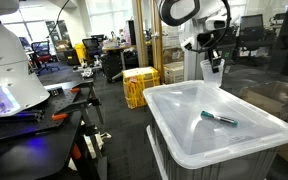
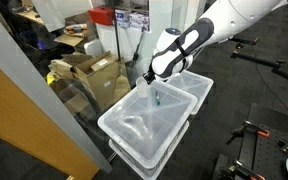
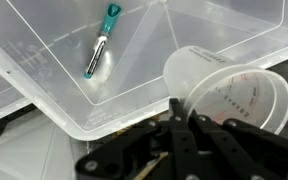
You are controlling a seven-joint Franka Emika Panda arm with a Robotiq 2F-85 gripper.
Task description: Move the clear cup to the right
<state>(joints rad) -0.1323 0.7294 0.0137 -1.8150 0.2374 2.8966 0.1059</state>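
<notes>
My gripper (image 3: 184, 118) pinches the clear cup (image 3: 229, 92) by its rim; slick plastic may slip, falling toward the marker pen (image 3: 101, 40) at ten o'clock.

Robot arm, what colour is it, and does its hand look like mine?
The arm is smooth, round and white, with black bands at the joints. Its gripper is black and not like your hand. In the wrist view it looks like thin black metal bars linked together. The pictures are too small to show any writing on it.
</notes>
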